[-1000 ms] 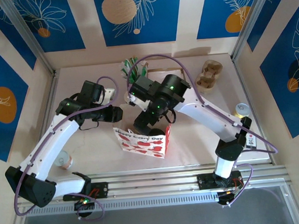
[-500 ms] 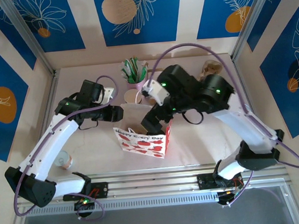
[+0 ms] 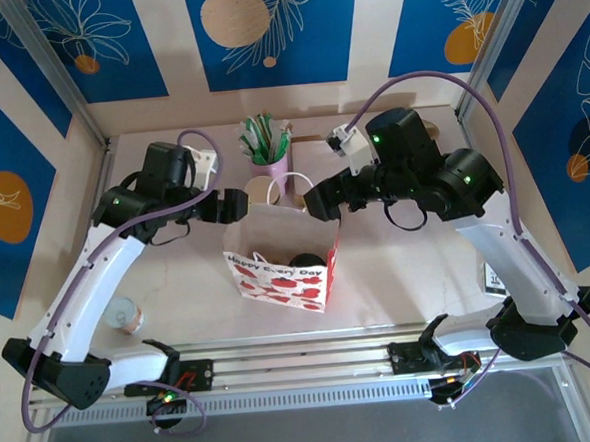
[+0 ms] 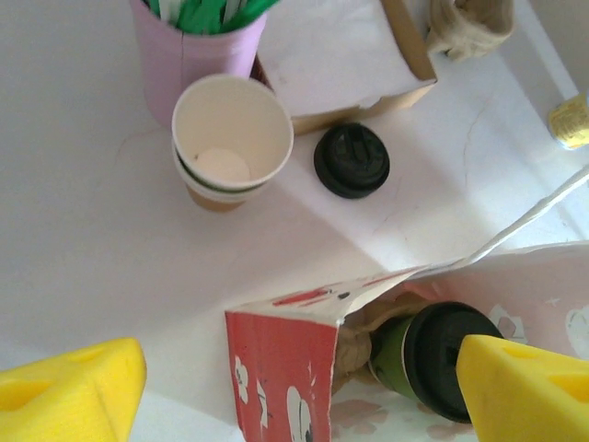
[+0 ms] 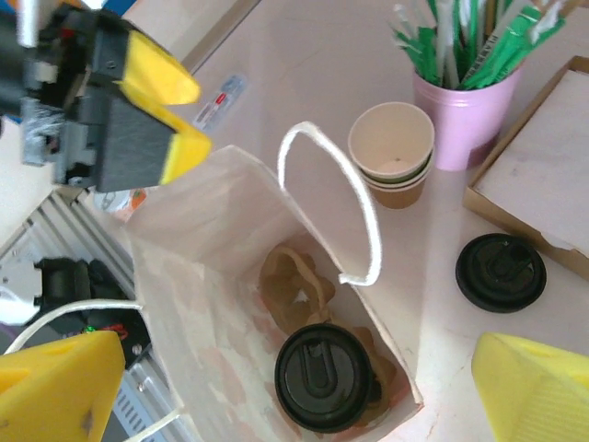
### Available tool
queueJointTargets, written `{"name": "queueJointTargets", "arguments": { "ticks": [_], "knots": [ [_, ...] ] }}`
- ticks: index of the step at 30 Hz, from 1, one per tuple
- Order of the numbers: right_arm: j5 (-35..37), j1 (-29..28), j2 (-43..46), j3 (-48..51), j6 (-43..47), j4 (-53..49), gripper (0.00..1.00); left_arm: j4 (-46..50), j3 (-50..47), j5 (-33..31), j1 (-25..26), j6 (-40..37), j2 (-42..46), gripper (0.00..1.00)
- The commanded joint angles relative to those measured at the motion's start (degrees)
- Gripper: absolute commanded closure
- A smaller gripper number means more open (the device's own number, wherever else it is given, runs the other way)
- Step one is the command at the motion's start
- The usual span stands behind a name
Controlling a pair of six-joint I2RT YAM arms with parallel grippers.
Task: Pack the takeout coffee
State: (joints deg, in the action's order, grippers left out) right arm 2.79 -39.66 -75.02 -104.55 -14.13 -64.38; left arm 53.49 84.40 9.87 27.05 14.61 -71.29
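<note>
- Overhead, the bag point(image 3: 279, 282) stands mid-bench point(image 3: 178, 278), mouth open, with just a black lid showing inside.
- The right wrist view looks straight down the mouth: the coffee point(image 5: 324, 378) sits at the bottom, lid facing up at the opening.
- The left wrist view gives the side: the green body of the coffee point(image 4: 398, 350) leans, its long axis tilted, lid end toward the bag's point(image 4: 281, 359) right.
- A moulded brown cup carrier is packed just beside it, and the white handle point(image 5: 363, 198) arcs over the mouth.
- The left end effector point(image 3: 236, 205) hangs at the bag's far left edge, fingers spread wide, gripping nothing.
- The right end effector point(image 3: 314, 198) is at the far right edge, fingers fully spread, also empty.
- Between them, past the bag: the tan cup point(image 3: 263, 191) and pink cup point(image 3: 268, 153) of straws.
- The wrist view adds a loose lid point(image 5: 500, 271) beside a box point(image 5: 543, 175).
- A small can point(image 3: 127, 314) sits near left, well apart.
</note>
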Motion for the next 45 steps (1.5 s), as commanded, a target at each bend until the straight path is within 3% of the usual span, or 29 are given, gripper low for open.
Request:
{"name": "queueJointTargets", "arguments": {
  "ticks": [1, 8, 15, 21, 33, 38, 45],
  "knots": [
    [-2.67, 3.49, 2.0, 2.48, -4.55, 4.3, 0.04, -3.15, 2.41, -0.71, 0.15, 0.06, 2.35, 0.09],
    [-2.96, 9.15, 0.46, 6.74, -7.49, 10.24, 0.08, -9.83, 0.22, -8.2, 0.11, -1.22, 7.41, 0.0],
    [-5.52, 14.61, -9.01, 6.01, -8.93, 16.83, 0.18, -12.19, 1.51, -11.27, -0.15, -2.39, 4.67, 0.02],
    [-5.36, 15.49, -22.81, -5.87, -6.92, 17.27, 0.32, -12.74, 3.76, -13.12, -0.72, -3.57, 0.9, 0.05],
    [-8.68, 14.47, -45.34, -26.79, -3.58, 15.59, 0.49, -23.67, -9.71, -17.57, -0.94, -6.6, 7.52, 0.03],
    [-6.34, 13.32, -51.17, -34.23, -2.4, 11.71, 0.52, -25.83, -12.68, -18.75, -0.94, -6.59, 8.19, 0.03],
    [-3.68, 12.18, -52.85, -34.84, -1.66, 11.34, 0.59, -26.25, -13.9, -18.65, -0.94, -6.65, 7.73, 0.03]
  ]
}}
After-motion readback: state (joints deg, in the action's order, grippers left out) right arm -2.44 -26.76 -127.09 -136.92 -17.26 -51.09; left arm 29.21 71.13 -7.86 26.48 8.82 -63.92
